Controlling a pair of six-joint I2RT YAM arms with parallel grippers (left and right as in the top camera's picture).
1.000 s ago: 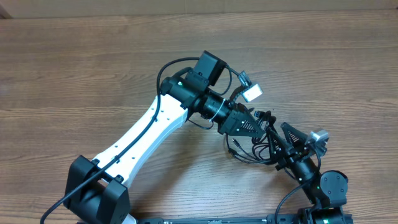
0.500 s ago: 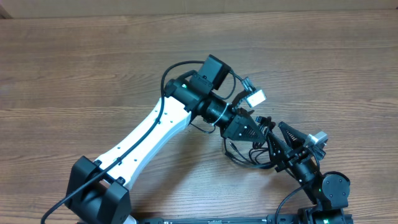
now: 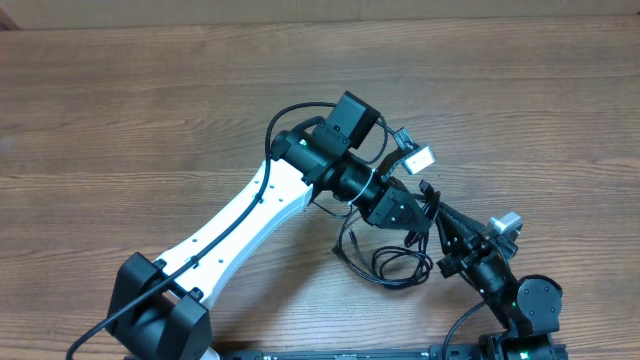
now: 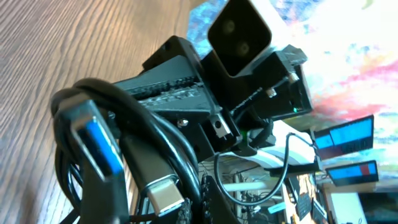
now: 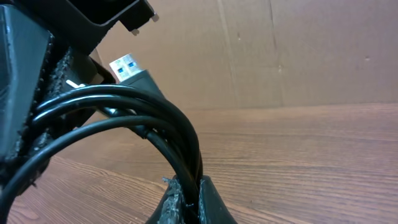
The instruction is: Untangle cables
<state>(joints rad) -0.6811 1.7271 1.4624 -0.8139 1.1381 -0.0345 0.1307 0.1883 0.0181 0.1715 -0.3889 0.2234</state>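
Both sets of jaws are clamped on the cables (image 3: 385, 266). The right gripper (image 3: 441, 218), nearer the robot's base, pinches the strands just beside the left gripper (image 3: 416, 216), nearly tip to tip. Slack loops lie base-side of the left gripper, and a blue USB plug (image 4: 96, 140) juts from its grip. Drawing the grippers apart along their shared line looks like the next move.

Quick count: one bench (image 3: 120, 120) and two arms, a white left arm (image 3: 240, 215) and a black right arm (image 3: 500, 290). One bunch of cables (image 3: 390, 265) (can't split it into a number, but at least three strands run side by side). Two plugs show up close: a blue-tongued plug (image 4: 99, 140) and a silver plug (image 4: 163, 191).
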